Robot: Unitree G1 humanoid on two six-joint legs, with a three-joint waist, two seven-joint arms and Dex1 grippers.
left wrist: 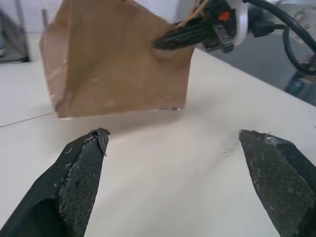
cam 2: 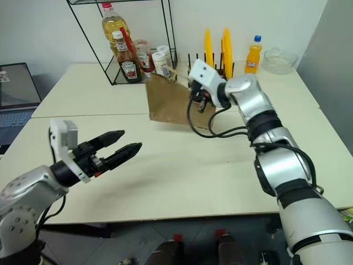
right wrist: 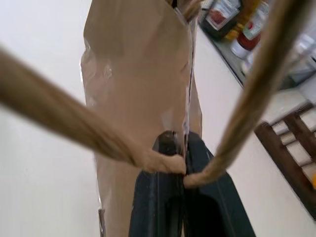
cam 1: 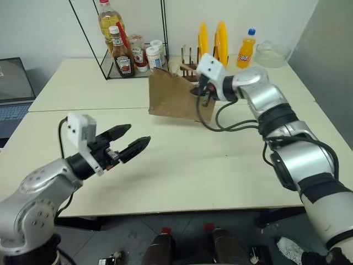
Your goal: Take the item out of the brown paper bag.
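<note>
Brown paper bag [cam 1: 175,98] apparently rim-pinched by right tool [right wrist: 183,163].

The creased tan kraft-paper carrier bag [cam 1: 175,98] hangs above the cream desk [cam 1: 182,171]. The right gripper [cam 1: 205,98] has its black jaws shut at the bag's upper edge. The left gripper [cam 1: 128,141] hangs well apart from the bag, jaws spread and pointing toward it. Beyond the right jaws stand ketchup bottles [cam 1: 121,55], yellow plates [cam 1: 212,37] and an orange soda bottle [cam 1: 246,49].
</note>
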